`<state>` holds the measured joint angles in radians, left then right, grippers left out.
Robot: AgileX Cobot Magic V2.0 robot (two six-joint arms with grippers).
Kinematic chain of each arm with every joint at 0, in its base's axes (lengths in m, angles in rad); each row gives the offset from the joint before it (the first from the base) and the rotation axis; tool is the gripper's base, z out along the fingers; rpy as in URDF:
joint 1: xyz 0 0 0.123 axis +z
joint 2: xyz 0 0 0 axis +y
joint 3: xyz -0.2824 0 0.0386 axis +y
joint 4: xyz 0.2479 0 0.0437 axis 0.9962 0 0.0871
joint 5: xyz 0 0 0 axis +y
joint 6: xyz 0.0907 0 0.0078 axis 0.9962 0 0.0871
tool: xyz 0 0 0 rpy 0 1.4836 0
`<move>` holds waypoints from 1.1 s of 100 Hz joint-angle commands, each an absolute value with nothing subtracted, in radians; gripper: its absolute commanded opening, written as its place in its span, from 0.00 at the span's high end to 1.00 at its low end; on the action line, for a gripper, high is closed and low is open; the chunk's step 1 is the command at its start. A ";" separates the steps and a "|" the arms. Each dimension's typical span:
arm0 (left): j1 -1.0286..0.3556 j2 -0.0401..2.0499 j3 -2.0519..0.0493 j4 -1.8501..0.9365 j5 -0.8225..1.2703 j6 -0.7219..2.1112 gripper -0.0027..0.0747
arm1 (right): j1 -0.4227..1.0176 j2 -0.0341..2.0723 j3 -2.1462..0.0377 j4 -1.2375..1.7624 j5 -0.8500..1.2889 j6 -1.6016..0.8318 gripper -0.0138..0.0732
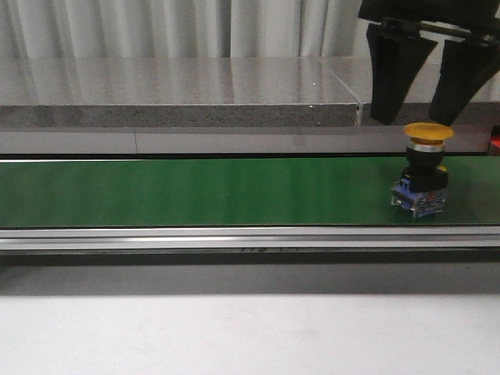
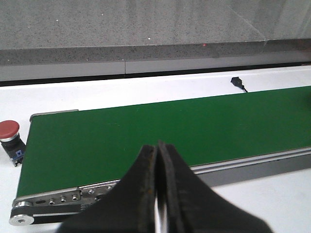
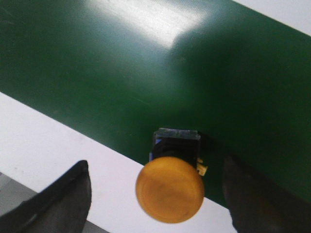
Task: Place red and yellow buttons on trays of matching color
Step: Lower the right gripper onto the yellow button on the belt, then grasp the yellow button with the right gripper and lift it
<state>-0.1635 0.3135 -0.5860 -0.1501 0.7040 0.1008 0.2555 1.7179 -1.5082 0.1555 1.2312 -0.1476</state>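
Right pincer (image 1: pixel 428 82) spread wide, empty, directly above yellow button (image 1: pixel 423 169): smooth round cap, blue blocky base, upright on matte green belt (image 1: pixel 195 191). Left pincer (image 2: pixel 158 194) closed, empty. No legible markings.

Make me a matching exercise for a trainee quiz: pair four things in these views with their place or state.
Things:
1. yellow mushroom-cap button
2. red mushroom-cap button
3. left gripper
4. right gripper

States:
A. fingers shut, empty
B. standing on the white surface beside the end of the green conveyor belt
C. fingers open, above a button
D. standing upright on the belt

Pairs: 1-D, 2-B, 3-A, 4-C
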 commanded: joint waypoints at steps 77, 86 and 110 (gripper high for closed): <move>-0.170 0.323 -0.613 -0.168 0.628 0.093 0.99 | 0.250 1.587 -1.424 0.070 1.267 -0.139 0.82; -0.170 0.323 -0.613 -0.168 0.628 0.093 0.99 | 0.237 1.537 -1.424 0.030 1.263 -0.094 0.82; -0.170 0.323 -0.613 -0.168 0.628 0.093 0.99 | 0.090 1.406 -1.424 -0.054 1.249 -0.014 0.82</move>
